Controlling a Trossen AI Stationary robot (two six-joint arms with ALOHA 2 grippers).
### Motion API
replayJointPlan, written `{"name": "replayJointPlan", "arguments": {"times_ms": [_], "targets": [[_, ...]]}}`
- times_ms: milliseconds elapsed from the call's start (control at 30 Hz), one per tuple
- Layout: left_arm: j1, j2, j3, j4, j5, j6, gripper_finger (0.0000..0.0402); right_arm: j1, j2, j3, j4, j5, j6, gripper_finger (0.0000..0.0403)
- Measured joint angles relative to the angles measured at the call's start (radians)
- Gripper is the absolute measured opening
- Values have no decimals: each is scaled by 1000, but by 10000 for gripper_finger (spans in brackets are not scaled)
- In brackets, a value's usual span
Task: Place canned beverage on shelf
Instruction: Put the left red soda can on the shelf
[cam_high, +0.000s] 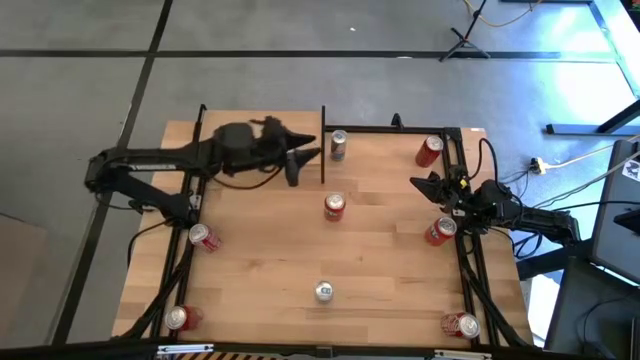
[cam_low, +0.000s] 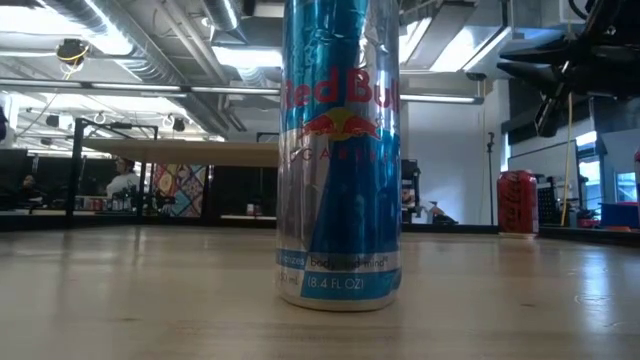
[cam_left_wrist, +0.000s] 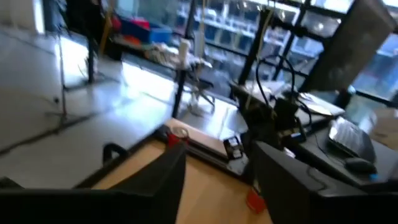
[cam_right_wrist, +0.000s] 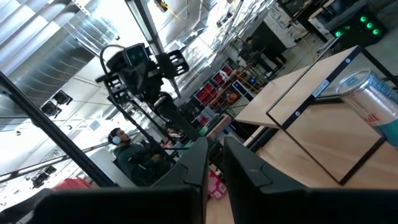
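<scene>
Can (cam_high: 338, 145) is standing upright just beside the shelf (cam_low: 200, 153). I am holding my left fingers (cam_high: 300, 160) spread and empty near it. I am planning to go around its middle, squeeze gently, then lift. My right fingers (cam_high: 425, 185) are pressed together, waiting at the worktop (cam_high: 380, 260) side.

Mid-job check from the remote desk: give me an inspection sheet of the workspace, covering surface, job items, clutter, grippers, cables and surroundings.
Surface: light wooden tabletop in a black frame.
Job's things: silver can stands beside the shelf at the back middle of the table; the shelf carries nothing.
Clutter: a red can mid-table, a silver can nearer the front, red cans standing along both side edges.
Grippers: left gripper open and empty, beside the shelf's right edge; right gripper shut and empty, at the table's right edge.
Cables: loose leads on the floor right of the table.
Surroundings: seated person beyond the table.
</scene>
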Motion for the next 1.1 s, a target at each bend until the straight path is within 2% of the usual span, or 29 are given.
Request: {"name": "replayJointPlan", "arguments": {"times_ms": [133,300,567,700,900,1100], "targets": [[15,88,108,-86,77,9,266,0,0,0,0,1,0,40],[1,146,150,-115,26,83,301,0,0,0,-1,0,0,40],[-30,240,150,-118,34,83,305,0,0,0,-10,1,0,40],[-31,310,150,-130,99,105,305,0,0,0,-34,1,0,40],[-21,384,150,-252,185,107,305,0,0,0,-59,1,0,40],[-5,437,150,-307,196,136,305,0,0,0,-67,1,0,40]]}}
